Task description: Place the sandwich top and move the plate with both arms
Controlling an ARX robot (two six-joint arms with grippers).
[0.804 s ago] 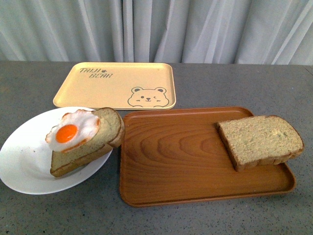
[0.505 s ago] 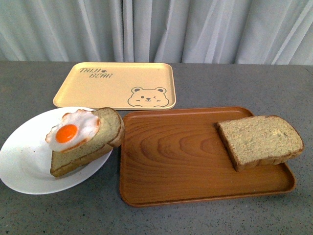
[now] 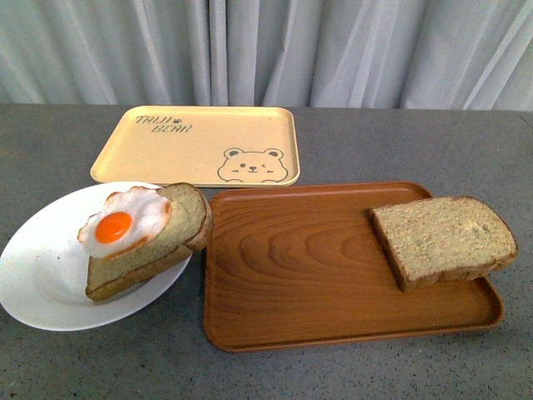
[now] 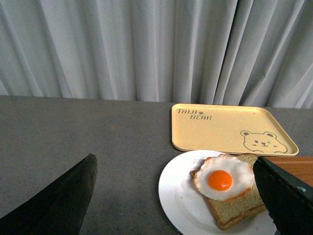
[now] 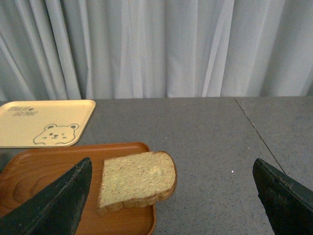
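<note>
- No change against the two earlier front views: bread, plate and trays all lie where they did. Judgement: the task has not started and no step is done.
- Sandwich top (image 3: 441, 237): bare slice lying flat at the right end of the brown tray (image 3: 291, 275), its right side up on the tray's rim. Untouched.
- Plate (image 3: 42, 275): on the grey table (image 3: 67, 142), just left of the brown tray, carrying the egg slice (image 3: 146, 250) with the fried egg (image 3: 125, 221) on top. The slice's rounded end reaches over the plate's edge, close against the brown tray.
- Yellow tray (image 3: 196, 146): behind both, bare.
- Arms: neither shows in the front view, so both are held back and off the work.
- Left gripper (image 4: 173, 157): claw spread wide and holding nothing, looking level across the table at the plate.
- Right gripper (image 5: 171, 160): claw spread wide and holding nothing, the bare slice ahead between its fingers.
- Judgement: the right arm is better placed to fetch the slice.
</note>
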